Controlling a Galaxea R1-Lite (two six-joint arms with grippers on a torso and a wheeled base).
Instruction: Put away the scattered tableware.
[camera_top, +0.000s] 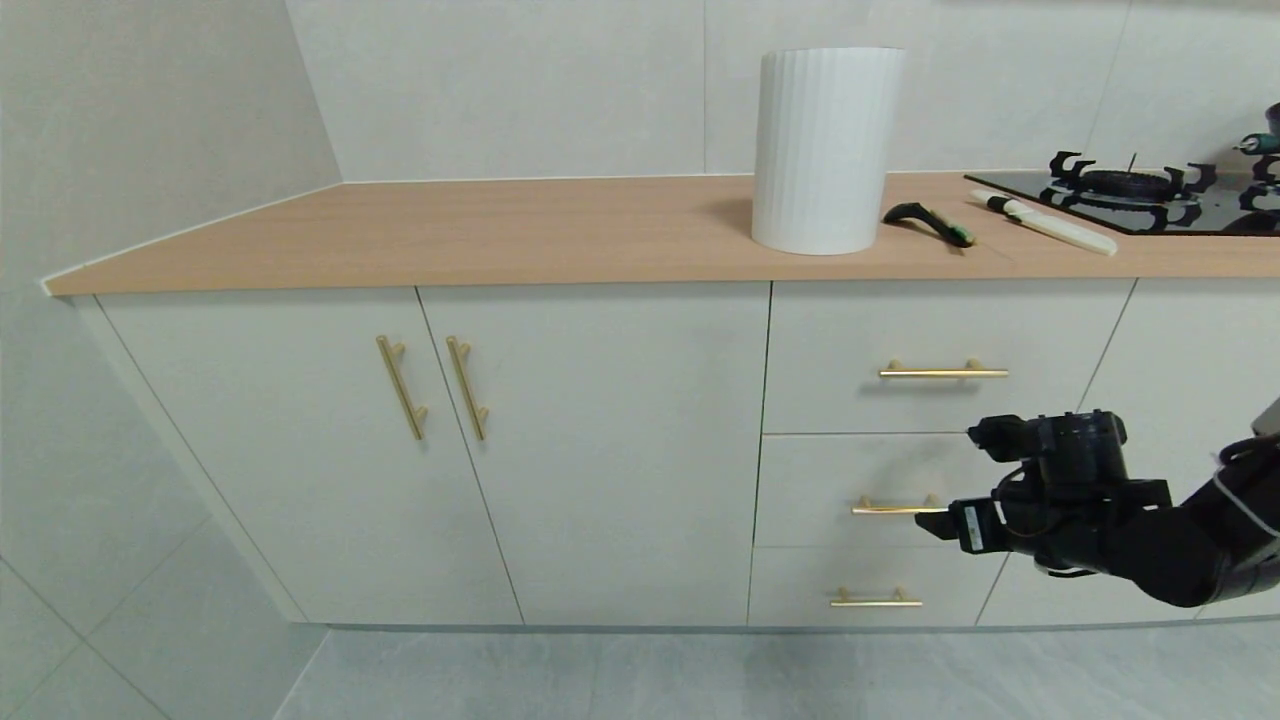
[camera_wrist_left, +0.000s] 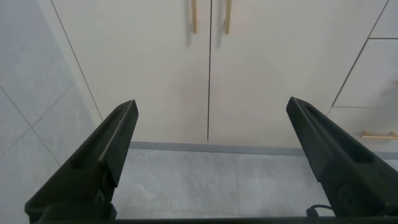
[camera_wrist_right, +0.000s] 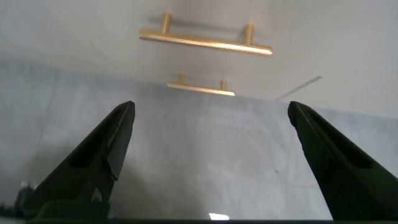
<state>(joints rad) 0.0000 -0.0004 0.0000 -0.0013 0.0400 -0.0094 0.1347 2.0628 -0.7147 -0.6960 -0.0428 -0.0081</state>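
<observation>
On the wooden counter (camera_top: 450, 225) lie a black peeler with a green tip (camera_top: 930, 222) and a white knife, both just right of a tall white ribbed container (camera_top: 825, 150). My right gripper (camera_top: 946, 478) is open, low in front of the drawer stack, its fingers close to the middle drawer's gold handle (camera_top: 893, 508). In the right wrist view the gripper (camera_wrist_right: 211, 106) holds nothing and faces two gold handles (camera_wrist_right: 205, 42). My left gripper (camera_wrist_left: 211, 104) is open and holds nothing, facing the cabinet doors (camera_wrist_left: 208, 68) above the floor.
A black gas hob (camera_top: 1130, 190) sits at the counter's right end. Below are two cabinet doors with gold handles (camera_top: 430, 388) and three drawers, top handle (camera_top: 943, 372), bottom handle (camera_top: 875, 600). Grey tiled floor (camera_top: 600, 680) lies in front; a wall closes the left.
</observation>
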